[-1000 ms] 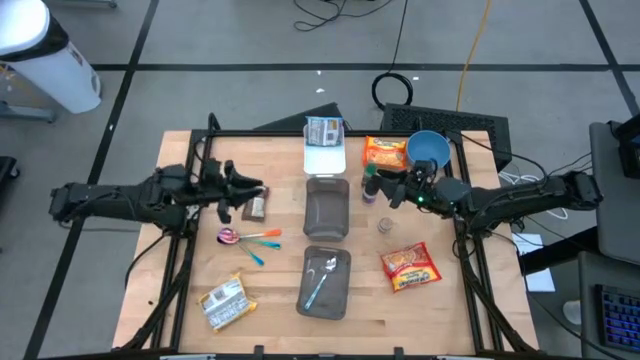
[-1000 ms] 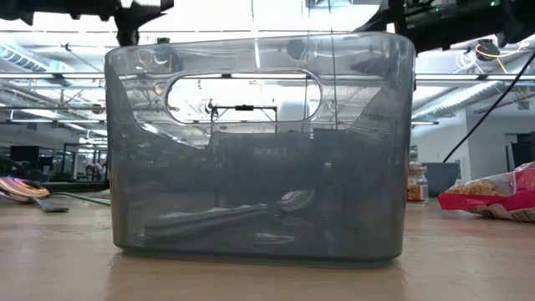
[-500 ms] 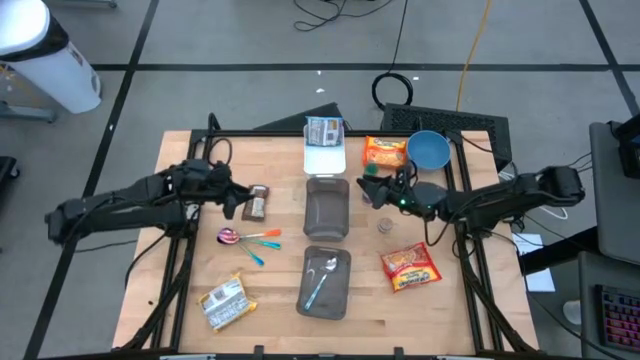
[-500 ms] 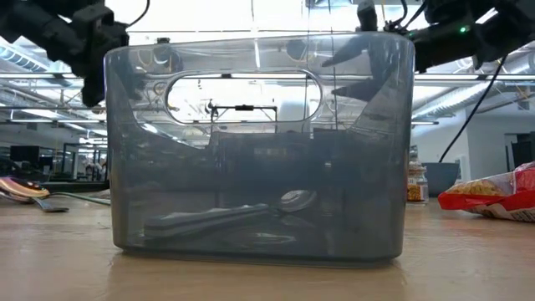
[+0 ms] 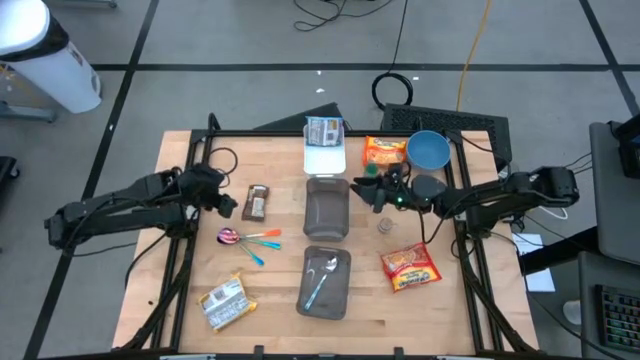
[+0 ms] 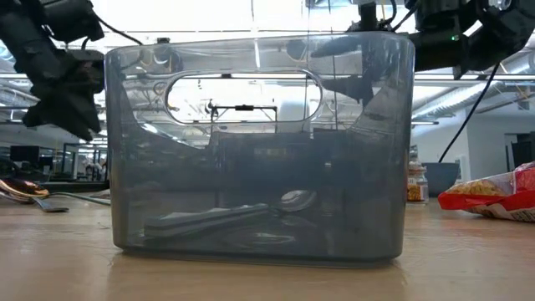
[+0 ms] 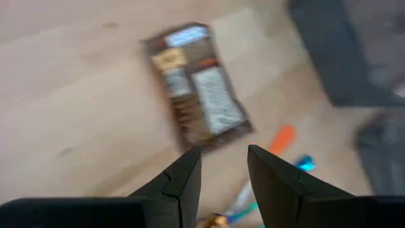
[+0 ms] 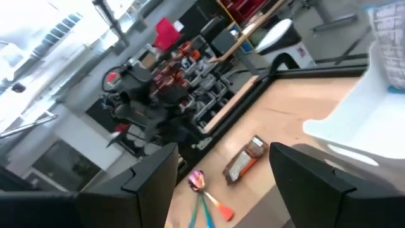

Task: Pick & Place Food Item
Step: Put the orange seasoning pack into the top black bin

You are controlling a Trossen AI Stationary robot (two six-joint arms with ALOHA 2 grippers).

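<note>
A brown snack bar packet [image 5: 256, 203] lies flat on the wooden table [image 5: 180, 270], left of centre, and shows in the left wrist view [image 7: 196, 88]. My left gripper [image 5: 222, 204] hangs open just left of the bar, pointing down at a slant, with nothing between its fingers [image 7: 224, 171]. My right gripper [image 5: 364, 190] is open and about level, beside the right side of the far grey container [image 5: 326, 208]; it holds nothing [image 8: 221, 183]. Other food packets lie around: an orange one [image 5: 385, 152], a red-orange one [image 5: 410, 266], a yellowish one [image 5: 222, 303] and a blue-white one [image 5: 323, 130] on a white tray [image 5: 324, 158].
A near grey container [image 5: 325, 282] holds a spoon and fills the low view [image 6: 259, 150]. Coloured spoons [image 5: 250, 238] lie below the bar. A blue bowl [image 5: 428, 150] and a small jar [image 5: 384, 226] stand on the right side.
My left gripper has drawn back from over the snack bar toward the table's left edge, sunk lower and tipped from near level to pointing down. My right gripper has moved toward the table's left, closer to the far grey container. The things on the table have stayed put.
</note>
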